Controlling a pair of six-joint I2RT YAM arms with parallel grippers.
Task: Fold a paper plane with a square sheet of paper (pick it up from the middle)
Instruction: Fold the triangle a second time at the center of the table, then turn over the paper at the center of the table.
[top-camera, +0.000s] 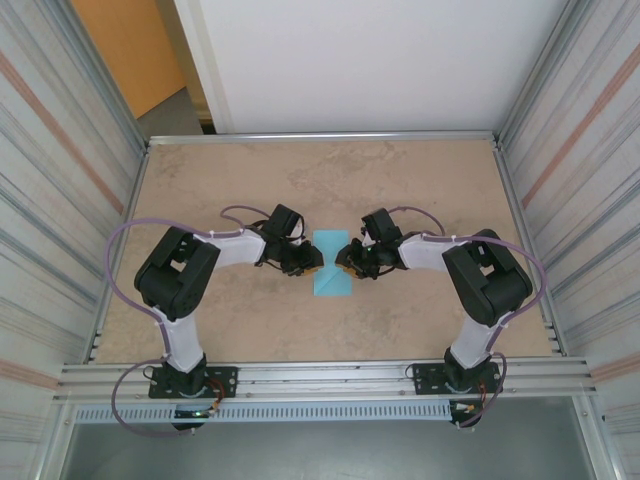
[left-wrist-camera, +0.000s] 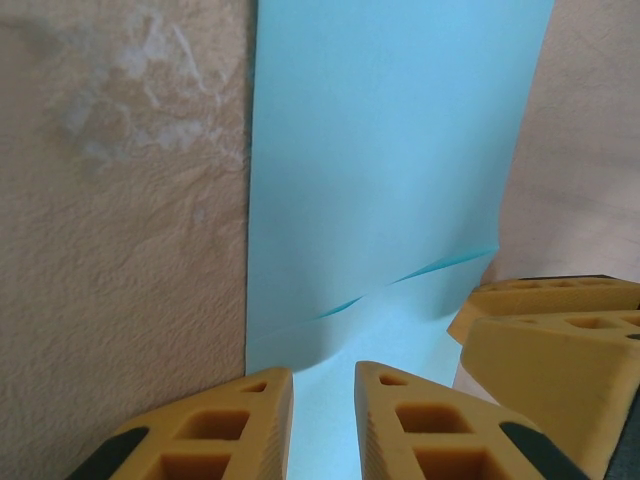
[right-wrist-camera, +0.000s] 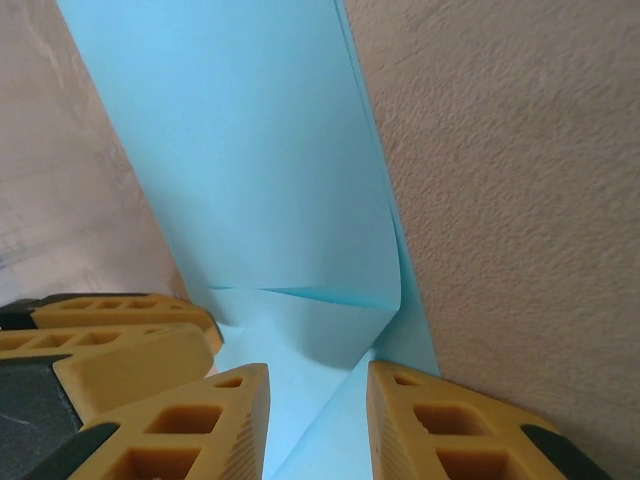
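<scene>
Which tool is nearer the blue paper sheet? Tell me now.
Neither clearly: left and right look equally close. The left tool straddles the left edge of the sheet at mid-length; the right tool straddles the right edge directly opposite. Both have their jaws slightly apart.

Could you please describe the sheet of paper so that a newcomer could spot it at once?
Start at the beige stone-patterned table and look to its middle, where the left claw and right claw point at each other. Between their tips lies the thin light-blue oblong sheet of paper, the one blue thing there, narrowed at its waist.
</scene>
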